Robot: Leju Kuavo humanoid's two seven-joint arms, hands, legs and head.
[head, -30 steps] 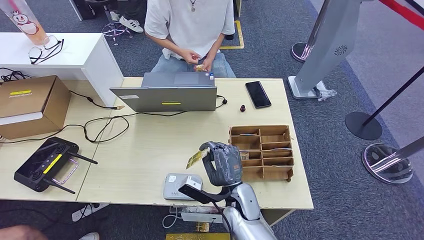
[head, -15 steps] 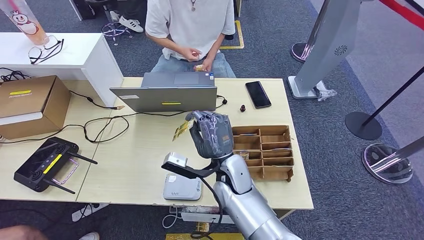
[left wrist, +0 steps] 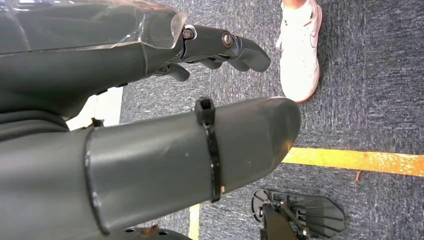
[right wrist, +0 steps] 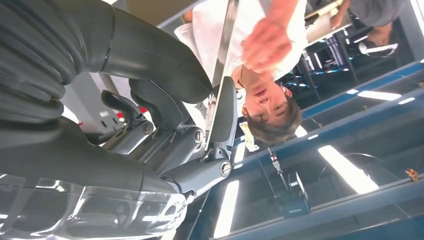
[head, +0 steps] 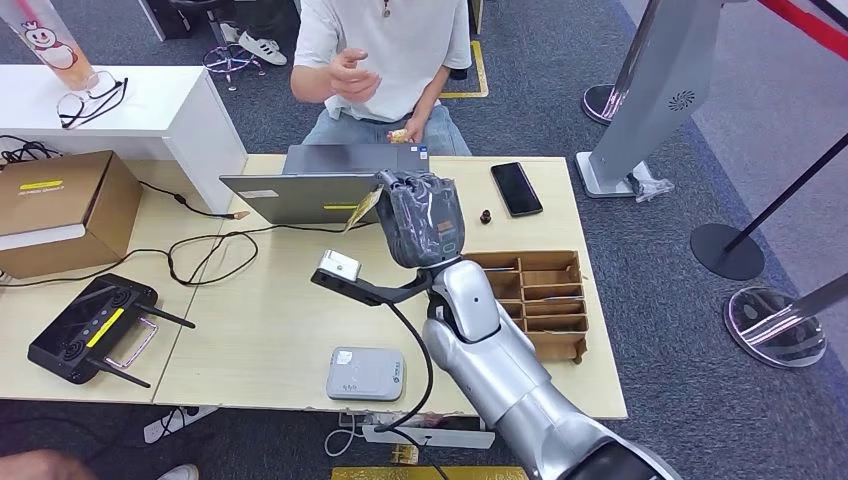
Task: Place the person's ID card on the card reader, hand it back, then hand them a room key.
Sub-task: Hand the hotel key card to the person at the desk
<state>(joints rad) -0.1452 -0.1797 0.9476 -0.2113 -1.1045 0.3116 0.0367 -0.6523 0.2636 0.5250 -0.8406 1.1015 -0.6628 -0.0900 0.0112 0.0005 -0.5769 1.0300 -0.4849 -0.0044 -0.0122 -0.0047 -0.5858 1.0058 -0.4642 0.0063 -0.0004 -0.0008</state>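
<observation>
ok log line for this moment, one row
phase: hand-over | right hand: raised above laptop, holds card | person's hand: raised, apart from card | card reader: bare, near table edge | left hand: hanging over floor

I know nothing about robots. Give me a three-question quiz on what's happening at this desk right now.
1. True or false: the right robot hand holds a card.
2. Where does the card reader lie? A) near the table's front edge B) on the laptop C) in the wooden tray
3. Fill in: the person's raised hand is ____ (touching / apart from) the card.

Key: 1 true; 2 A; 3 apart from.
</observation>
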